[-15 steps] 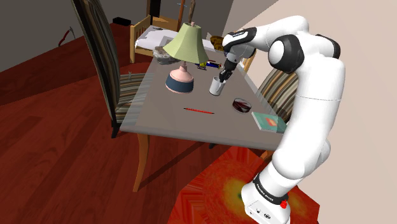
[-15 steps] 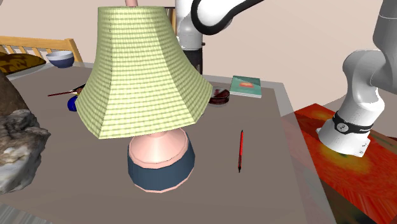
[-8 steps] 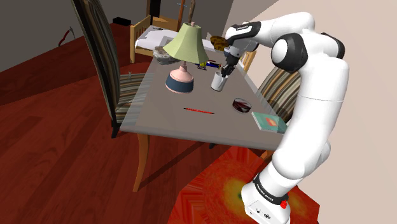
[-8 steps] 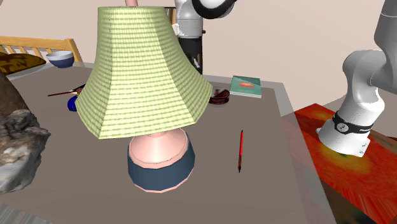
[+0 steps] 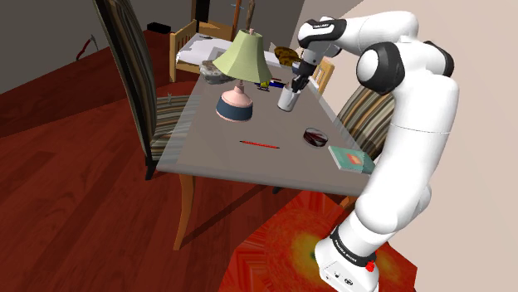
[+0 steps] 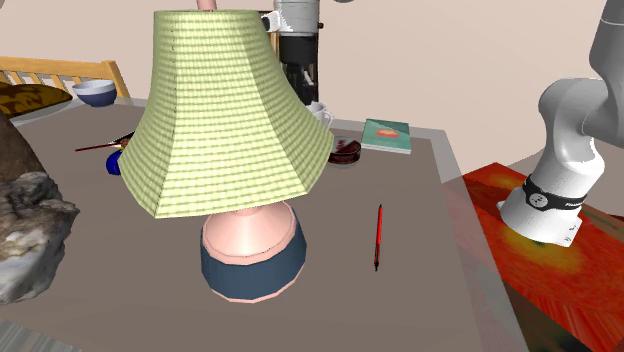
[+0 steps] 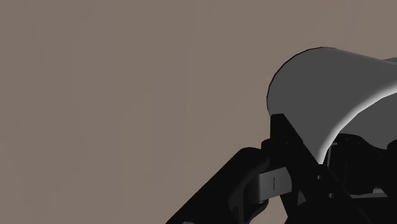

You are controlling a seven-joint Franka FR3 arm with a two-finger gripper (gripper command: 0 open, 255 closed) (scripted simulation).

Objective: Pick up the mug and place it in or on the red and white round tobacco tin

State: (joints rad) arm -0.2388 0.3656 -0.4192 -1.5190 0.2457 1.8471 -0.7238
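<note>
A white mug (image 5: 286, 100) hangs above the grey table (image 5: 216, 149), and my gripper (image 5: 293, 89) is shut on its rim from above. In the second exterior view the mug (image 6: 320, 111) peeks out past the lampshade's edge, below the black gripper (image 6: 298, 82). The wrist view has the mug (image 7: 324, 83) clasped between the black fingers (image 7: 286, 135), with bare tabletop beyond. The round dark red tin (image 5: 315, 137) lies on the table nearer the stand, apart from the mug; it also sits by the book as the tin (image 6: 347, 151).
A lamp (image 5: 237, 75) with a green shade (image 6: 235, 120) stands mid-table. A red pen (image 5: 259, 144) and a teal book (image 5: 350, 158) lie near the front edge. A bowl (image 6: 95, 93) and a rock (image 6: 30, 230) sit at the far end. Chairs flank the table.
My gripper has lifted the mug off the table, carrying it about straight up.
</note>
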